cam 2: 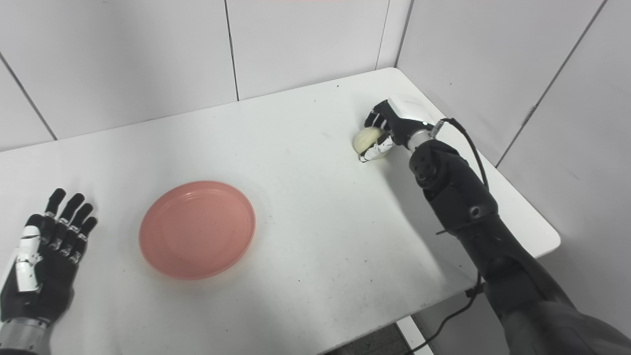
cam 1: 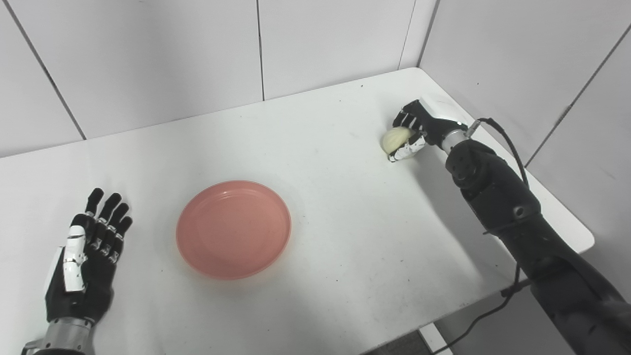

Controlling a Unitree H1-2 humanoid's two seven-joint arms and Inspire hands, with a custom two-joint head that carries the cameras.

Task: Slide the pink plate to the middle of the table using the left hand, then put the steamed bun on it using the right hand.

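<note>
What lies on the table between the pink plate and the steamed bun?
Nothing: only bare table separates the pink plate from the steamed bun, as both eye views show.

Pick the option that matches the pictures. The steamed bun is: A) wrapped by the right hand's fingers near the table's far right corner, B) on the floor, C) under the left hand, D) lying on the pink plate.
A: the right hand has its fingers curled around the steamed bun far from the empty pink plate.

Right hand on the bun, plate waiting
The right hand (cam 2: 382, 129) wraps the steamed bun (cam 2: 366, 138) far right; the pink plate (cam 2: 197, 229) lies near-left, beside the spread left hand (cam 2: 42, 256).
</note>
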